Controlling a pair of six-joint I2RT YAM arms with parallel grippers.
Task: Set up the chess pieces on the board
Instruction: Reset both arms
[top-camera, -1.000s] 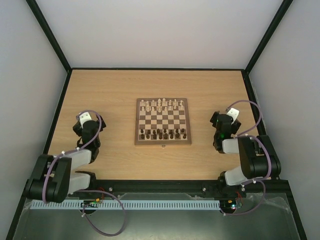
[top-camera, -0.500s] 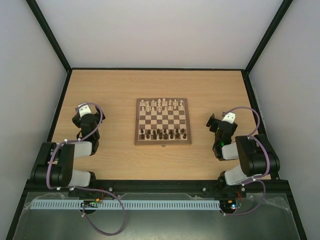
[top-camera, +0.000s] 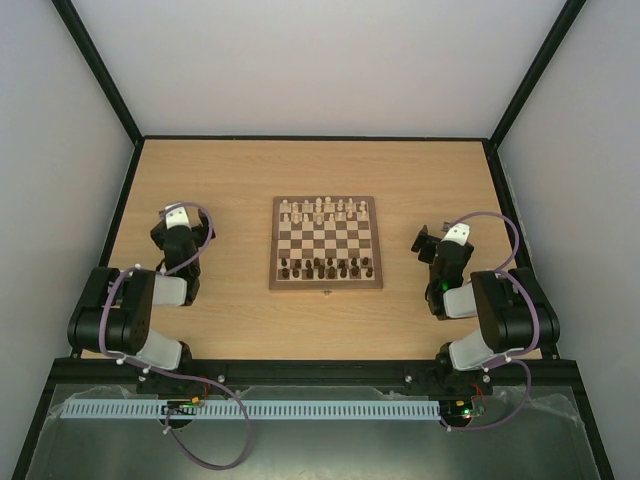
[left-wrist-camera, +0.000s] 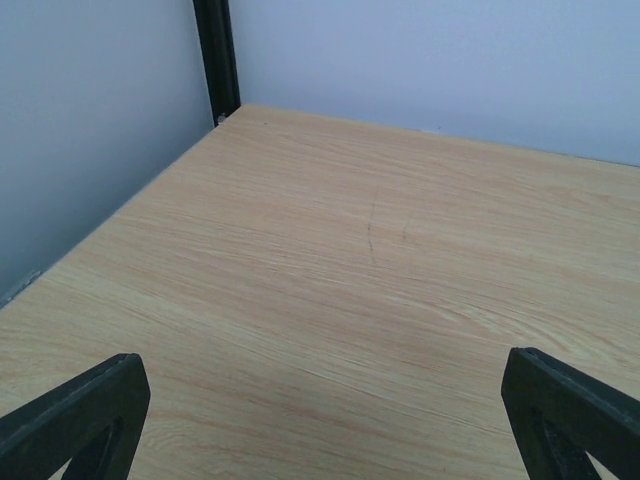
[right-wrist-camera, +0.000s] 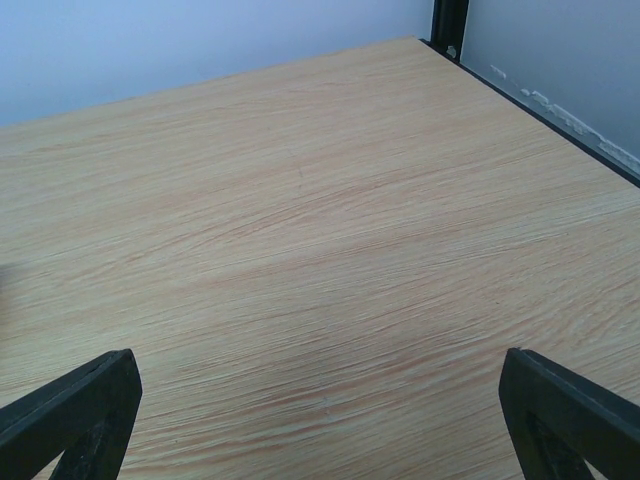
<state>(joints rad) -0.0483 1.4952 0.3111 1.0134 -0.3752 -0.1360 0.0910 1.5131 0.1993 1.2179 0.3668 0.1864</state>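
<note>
both arms folded low, grippers parted wide

the left arm (top-camera: 128, 312) is bent back on itself, elbow down by its base, forearm reaching ahead to a level wrist. the left gripper (left-wrist-camera: 322, 362) points forward, its two dark fingers (left-wrist-camera: 75, 420) spread out to the bottom corners of its own camera view. the right arm (top-camera: 503, 312) sits in a mirrored fold. the right gripper (right-wrist-camera: 318, 360) also faces ahead, its fingers just as far apart.
</note>
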